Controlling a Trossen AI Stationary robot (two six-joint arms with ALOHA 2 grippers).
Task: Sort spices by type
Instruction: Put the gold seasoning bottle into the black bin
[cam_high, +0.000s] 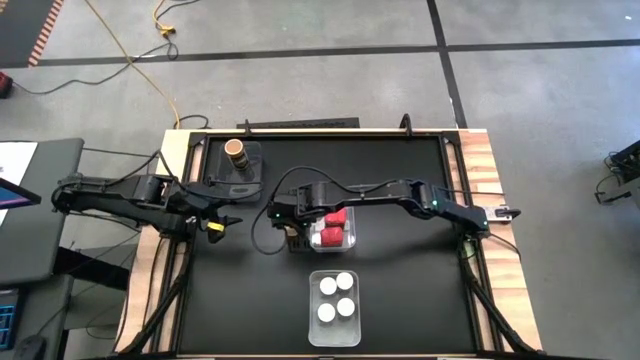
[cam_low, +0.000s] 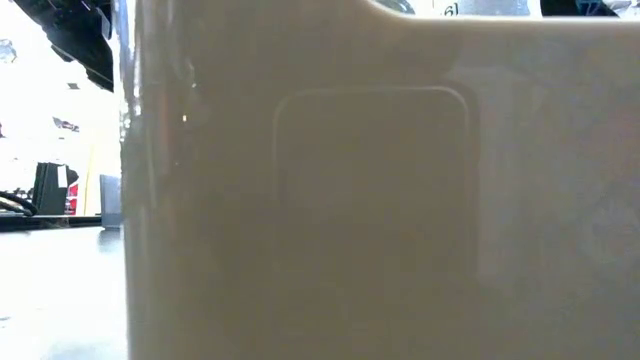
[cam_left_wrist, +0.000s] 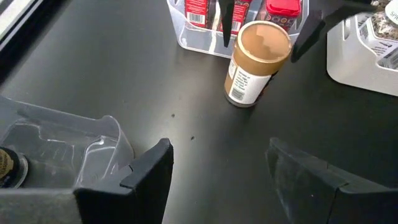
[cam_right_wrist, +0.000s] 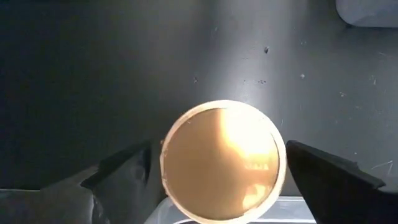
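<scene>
A round tan-topped spice jar (cam_left_wrist: 255, 65) stands upright on the black table, just beside the clear tub (cam_left_wrist: 199, 43) of red boxes (cam_high: 337, 216). My right gripper (cam_right_wrist: 221, 163) hovers over it, pointing down and open. Its fingers (cam_left_wrist: 226, 25) stand on either side of the tan lid (cam_right_wrist: 221, 165) with small gaps, and in the high view the gripper (cam_high: 287, 216) hides the jar. My left gripper (cam_left_wrist: 217, 148) is open and holds nothing, at the table's left (cam_high: 222, 222). Another brown-topped jar (cam_high: 237, 150) stands in the far-left tub (cam_high: 250, 178). Four white-lidded jars (cam_high: 337, 297) sit in the near tub (cam_high: 312, 318).
The far-left tub's clear wall (cam_left_wrist: 93, 134) lies close beside my left gripper, with the brown-topped jar (cam_left_wrist: 5, 165) inside it. The low view is almost filled by a pale tub wall (cam_low: 380, 200) right before the camera. Bare black table lies between the tubs (cam_high: 410, 200).
</scene>
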